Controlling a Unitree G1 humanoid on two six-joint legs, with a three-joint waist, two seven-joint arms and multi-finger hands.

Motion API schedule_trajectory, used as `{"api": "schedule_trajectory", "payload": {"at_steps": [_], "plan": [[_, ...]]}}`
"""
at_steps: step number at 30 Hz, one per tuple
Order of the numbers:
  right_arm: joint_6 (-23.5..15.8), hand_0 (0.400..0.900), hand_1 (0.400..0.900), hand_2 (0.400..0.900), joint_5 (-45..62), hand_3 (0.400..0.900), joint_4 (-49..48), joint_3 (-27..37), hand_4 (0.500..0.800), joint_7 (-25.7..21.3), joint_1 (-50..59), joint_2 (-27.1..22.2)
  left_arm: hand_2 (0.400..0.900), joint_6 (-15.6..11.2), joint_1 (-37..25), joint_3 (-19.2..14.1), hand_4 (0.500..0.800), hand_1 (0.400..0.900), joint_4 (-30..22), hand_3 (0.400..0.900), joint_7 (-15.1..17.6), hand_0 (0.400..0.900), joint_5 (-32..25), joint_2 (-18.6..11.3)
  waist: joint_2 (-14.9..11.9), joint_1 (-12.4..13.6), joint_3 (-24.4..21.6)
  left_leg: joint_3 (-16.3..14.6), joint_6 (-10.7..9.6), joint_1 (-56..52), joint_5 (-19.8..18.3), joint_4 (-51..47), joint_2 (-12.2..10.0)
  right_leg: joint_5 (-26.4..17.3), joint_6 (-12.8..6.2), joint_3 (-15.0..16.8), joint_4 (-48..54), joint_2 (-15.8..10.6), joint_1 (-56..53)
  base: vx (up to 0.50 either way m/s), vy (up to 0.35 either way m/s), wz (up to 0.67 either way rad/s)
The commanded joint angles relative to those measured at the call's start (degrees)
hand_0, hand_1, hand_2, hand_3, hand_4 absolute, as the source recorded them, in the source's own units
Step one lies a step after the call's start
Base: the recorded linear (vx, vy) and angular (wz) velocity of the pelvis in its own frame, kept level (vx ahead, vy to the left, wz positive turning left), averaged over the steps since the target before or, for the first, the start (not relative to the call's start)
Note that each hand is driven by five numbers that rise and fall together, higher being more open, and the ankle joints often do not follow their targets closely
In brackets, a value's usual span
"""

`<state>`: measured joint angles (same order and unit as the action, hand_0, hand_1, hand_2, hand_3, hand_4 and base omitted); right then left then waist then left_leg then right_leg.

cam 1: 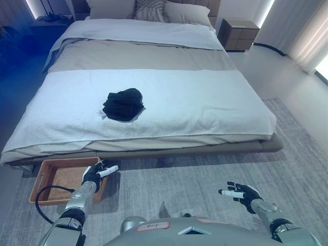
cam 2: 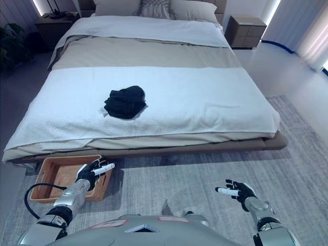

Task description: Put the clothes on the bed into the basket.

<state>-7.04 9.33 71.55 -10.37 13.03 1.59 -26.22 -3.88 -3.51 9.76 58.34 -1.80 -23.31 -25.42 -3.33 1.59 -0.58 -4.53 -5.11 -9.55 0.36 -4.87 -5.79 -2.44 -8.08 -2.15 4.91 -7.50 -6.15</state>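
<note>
A crumpled black garment (cam 1: 123,104) lies on the white blanket of the bed (cam 1: 205,107), left of its middle. A shallow brown wicker basket (cam 1: 51,179) sits on the rug at the bed's foot, to the left. My left hand (cam 1: 96,173) hovers open over the basket's right rim, holding nothing. My right hand (cam 1: 241,193) hangs open above the rug at the lower right, far from the garment. In the right eye view the garment (cam 2: 125,102), the left hand (cam 2: 92,171) and the right hand (cam 2: 237,191) show the same way.
A grey rug (cam 1: 195,174) covers the floor before the bed. Pillows (cam 1: 169,10) lie at the headboard. A wooden nightstand (cam 1: 238,34) stands at the bed's far right, another (cam 2: 56,23) at the far left. Curtains (cam 1: 307,31) hang on the right.
</note>
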Motion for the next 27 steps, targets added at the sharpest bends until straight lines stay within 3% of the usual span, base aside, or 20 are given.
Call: {"api": "schedule_trajectory", "payload": {"at_steps": [1, 17, 23, 27], "plan": [[-3.2, 0.9, 0.9, 0.9, 2.1, 0.9, 1.6, -1.7, 0.8, -0.8, 6.8, -2.6, 0.9, -4.5, -7.7, 0.5, 0.8, 0.9, 1.8, 0.9, 0.7, 0.9, 0.4, -2.7, 0.4, -1.2, -1.4, 1.2, -0.9, 2.4, -0.7, -0.1, -1.0, -3.1, -1.59, -4.2, -0.3, -1.9, 1.9, 0.0, 0.0, 0.0], [-2.7, 0.9, 0.9, 0.9, 2.0, 0.9, 2.3, -1.9, 0.8, -0.6, 7.5, -2.4, 0.9, -4.6, -7.3, 1.0, 0.8, 0.9, 2.5, 0.9, 0.9, 0.9, 2.7, -2.2, -0.2, -1.0, -0.7, 1.1, 0.2, 1.9, -1.6, -0.1, -0.2, -2.9, -1.98, -2.7, -1.5, -2.6, 2.5, 0.0, 0.011, 0.0], [-2.5, 0.9, 0.9, 0.9, 2.0, 0.9, 2.2, -2.1, 0.8, -0.6, 8.2, -2.3, 0.9, -4.7, -7.5, 2.0, 0.8, 0.9, 4.4, 0.9, 0.8, 0.9, 3.8, -1.4, -0.6, -0.7, 0.4, 0.8, 1.9, 2.5, -3.4, 2.5, 1.3, -1.8, -2.47, -0.7, -7.1, -4.7, 4.7, 0.0, 0.084, 0.0], [-2.3, 0.9, 0.9, 0.9, 1.8, 0.9, 2.1, -2.1, 0.8, -0.7, 8.2, -2.2, 0.9, -4.8, -8.1, 2.8, 0.8, 0.9, 2.6, 0.9, 0.8, 0.9, 3.6, -1.2, -1.1, -0.3, 1.3, 1.6, 3.1, 4.6, -6.1, 8.0, 3.0, -2.1, -2.86, -0.4, -9.8, -6.5, 5.1, 0.01, 0.102, 0.06]]}}
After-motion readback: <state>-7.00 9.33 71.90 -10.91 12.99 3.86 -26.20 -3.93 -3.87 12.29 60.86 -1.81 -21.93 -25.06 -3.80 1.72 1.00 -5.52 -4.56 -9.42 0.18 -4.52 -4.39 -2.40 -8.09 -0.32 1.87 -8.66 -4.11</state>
